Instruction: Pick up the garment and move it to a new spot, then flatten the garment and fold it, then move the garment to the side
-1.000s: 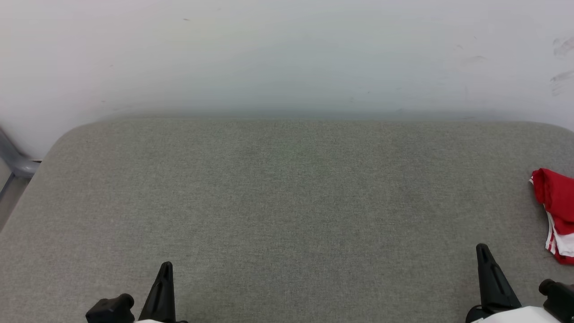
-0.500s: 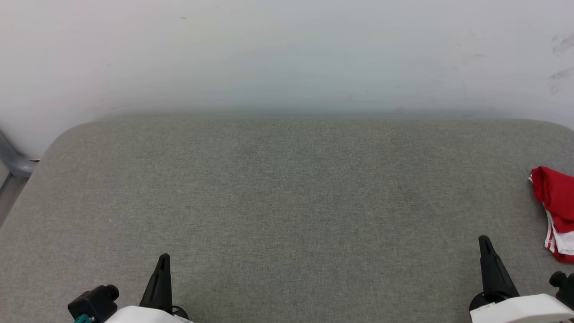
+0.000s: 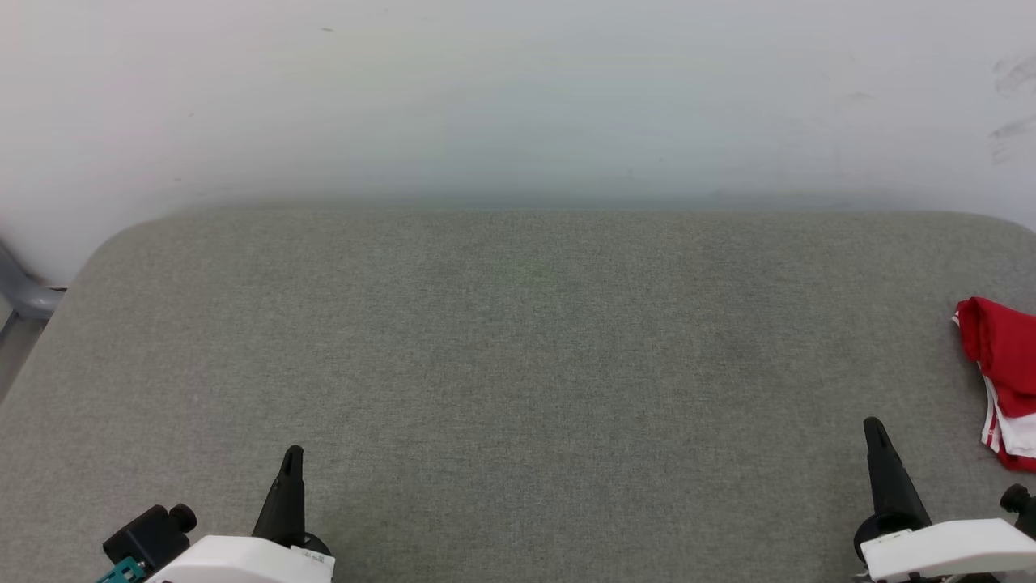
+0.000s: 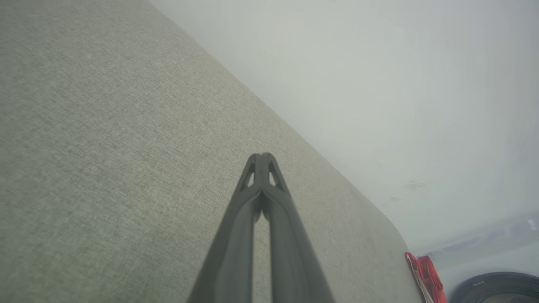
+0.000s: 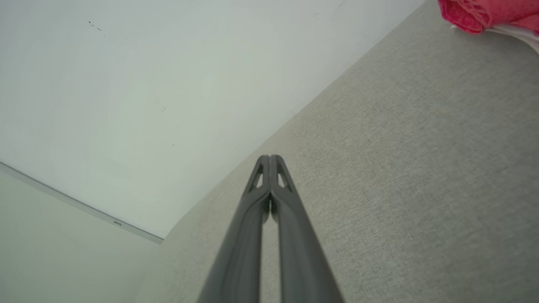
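Observation:
The garment (image 3: 1004,372), red with white striped trim, lies bunched at the right edge of the grey fabric table (image 3: 518,364), partly cut off by the head view's border. It shows again as a red heap (image 5: 488,14) at the top right of the right wrist view and as a red sliver (image 4: 427,275) low in the left wrist view. My right gripper (image 3: 872,427) is shut, empty, a short way left of and nearer than the garment. My left gripper (image 3: 293,455) is shut and empty at the lower left, far from the garment.
A pale wall (image 3: 518,97) rises right behind the table's far edge. A grey metal frame (image 3: 28,295) stands off the table's left corner. A dark round rim (image 4: 497,288) shows beyond the table's right end in the left wrist view.
Both arms have come further up into the head view, showing more of their white wrists. The view has shifted slightly. The garment lies as before.

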You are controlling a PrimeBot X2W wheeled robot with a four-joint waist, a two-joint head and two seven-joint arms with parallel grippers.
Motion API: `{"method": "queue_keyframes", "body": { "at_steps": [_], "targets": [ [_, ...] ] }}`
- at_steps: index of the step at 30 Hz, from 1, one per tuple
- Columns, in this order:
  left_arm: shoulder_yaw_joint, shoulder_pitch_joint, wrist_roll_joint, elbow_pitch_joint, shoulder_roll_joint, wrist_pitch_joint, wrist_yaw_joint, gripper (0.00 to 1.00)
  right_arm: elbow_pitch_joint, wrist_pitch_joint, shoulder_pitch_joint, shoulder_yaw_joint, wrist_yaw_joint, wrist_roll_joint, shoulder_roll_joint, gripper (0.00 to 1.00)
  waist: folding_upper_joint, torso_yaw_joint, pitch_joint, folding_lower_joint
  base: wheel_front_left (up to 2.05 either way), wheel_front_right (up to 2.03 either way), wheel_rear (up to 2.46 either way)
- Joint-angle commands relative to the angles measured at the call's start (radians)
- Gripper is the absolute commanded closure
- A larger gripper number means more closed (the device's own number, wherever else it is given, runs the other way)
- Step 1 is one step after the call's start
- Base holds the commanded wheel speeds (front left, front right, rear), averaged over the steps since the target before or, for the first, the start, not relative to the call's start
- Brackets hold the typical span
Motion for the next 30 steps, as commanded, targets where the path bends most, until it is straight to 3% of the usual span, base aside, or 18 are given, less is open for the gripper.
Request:
{"method": "queue_keyframes", "body": {
  "at_steps": [1,30],
  "targets": [
    [0.006,-0.024,-0.027,-0.007,0.001,0.005,-0.004,1.0,-0.007,0.005,-0.032,-0.003,0.0,0.026,0.001,1.0,0.0,0.0,0.0,-0.0001,0.0,0.0,0.0],
    [0.043,-0.09,-0.372,0.04,-0.004,0.089,-0.036,1.0,0.032,0.089,-0.086,-0.015,0.0,0.348,0.005,1.0,0.0,-0.009,0.011,-0.0001,0.0,0.0,0.0]
  ]
}}
